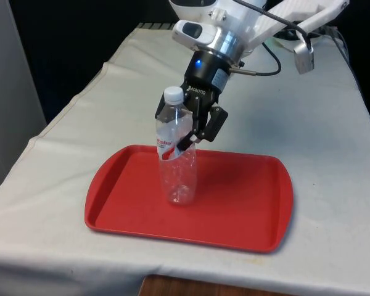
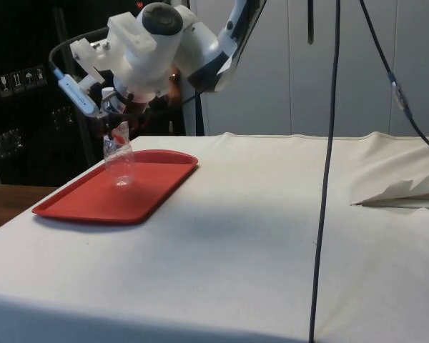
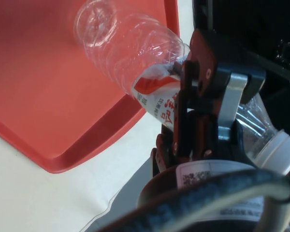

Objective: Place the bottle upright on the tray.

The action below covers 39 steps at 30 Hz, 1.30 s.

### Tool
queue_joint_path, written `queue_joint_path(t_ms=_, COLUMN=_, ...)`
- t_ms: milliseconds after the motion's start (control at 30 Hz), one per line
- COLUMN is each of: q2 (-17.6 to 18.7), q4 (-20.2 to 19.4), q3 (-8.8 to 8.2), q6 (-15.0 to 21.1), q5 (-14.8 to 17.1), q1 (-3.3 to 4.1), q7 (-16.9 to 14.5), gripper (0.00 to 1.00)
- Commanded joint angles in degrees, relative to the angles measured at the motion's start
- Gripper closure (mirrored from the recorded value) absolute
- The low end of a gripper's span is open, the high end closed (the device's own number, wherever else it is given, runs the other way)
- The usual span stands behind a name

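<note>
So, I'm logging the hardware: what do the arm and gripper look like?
The arm is white with rounded shells and a silver wrist ring. The gripper is black with two fingers and small white lettering on its body. A thin black cable loops beside the wrist.

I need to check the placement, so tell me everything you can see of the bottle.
The bottle is clear, thin plastic with a white screw cap and a red and white label around its upper body; it looks empty. It stands upright, its base on the floor of the red tray, toward the front view's left half. The gripper is closed on it at the label, jaws pressing either side.
</note>
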Motion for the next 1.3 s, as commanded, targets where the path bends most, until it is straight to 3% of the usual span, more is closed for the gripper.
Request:
queue_joint_path(t_ms=0, q2=0.0, q4=0.0, q3=-0.06, q6=0.0, q5=0.2, q1=0.0, q7=0.0, gripper=0.86)
queue_joint_path(t_ms=33, q2=0.3, q4=-0.4, q3=0.57, q6=0.7, q5=1.5, q1=-0.63, q7=-1.1, gripper=0.86)
queue_joint_path(t_ms=300, q2=0.2, q4=-0.7, q3=0.57, q6=0.6, q5=3.1, q1=-0.63, q7=-1.7, gripper=0.86)
queue_joint_path(t_ms=333, q2=0.2, q4=0.0, q3=-0.06, q6=0.0, q5=2.2, q1=0.0, q7=-0.6, gripper=0.86)
queue_joint_path(t_ms=367, q2=0.2, q4=-0.6, q3=0.57, q6=0.6, q5=3.2, q1=-0.69, q7=-1.8, gripper=0.86)
queue_joint_path(t_ms=433, q2=0.3, q4=-0.5, q3=0.52, q6=0.7, q5=3.4, q1=-0.69, q7=-2.0, gripper=0.86)
queue_joint_path(t_ms=667, q2=0.2, q4=0.1, q3=-0.11, q6=-0.2, q5=2.7, q1=0.0, q7=-1.0, gripper=0.86)
queue_joint_path(t_ms=700, q2=0.4, q4=0.1, q3=0.11, q6=0.1, q5=3.0, q1=-0.23, q7=-1.3, gripper=0.86)
queue_joint_path(t_ms=1267, q2=0.3, q4=0.0, q3=-0.11, q6=-0.5, q5=2.7, q1=0.11, q7=-1.1, gripper=0.86)
